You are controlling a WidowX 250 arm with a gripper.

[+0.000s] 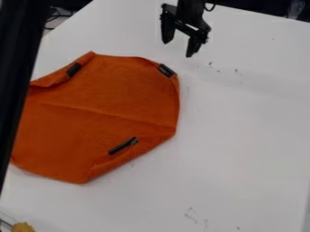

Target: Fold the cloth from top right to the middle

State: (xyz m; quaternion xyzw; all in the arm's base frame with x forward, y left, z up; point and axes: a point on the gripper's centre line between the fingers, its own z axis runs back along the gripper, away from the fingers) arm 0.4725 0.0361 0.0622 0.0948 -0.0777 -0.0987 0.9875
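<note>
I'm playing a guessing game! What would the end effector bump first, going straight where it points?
Probably the table, maybe close to the cloth; how high the end effector hangs is hard to tell.

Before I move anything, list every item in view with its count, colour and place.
cloth: one, orange, left half of the table, its left side running behind the post
strips: three, blackish, on the cloth near its upper-left, upper-right and lower-right edges
table: one, white, under the cloth, with a few small dark marks
post: one, black, slanting down the left edge of the view
small object: one, yellow, bottom-left corner, too cut off to identify
cables: dark, number unclear, beyond the table's upper-left edge
gripper: one, black, top centre, fingers apart, above and right of the cloth in the view
</note>
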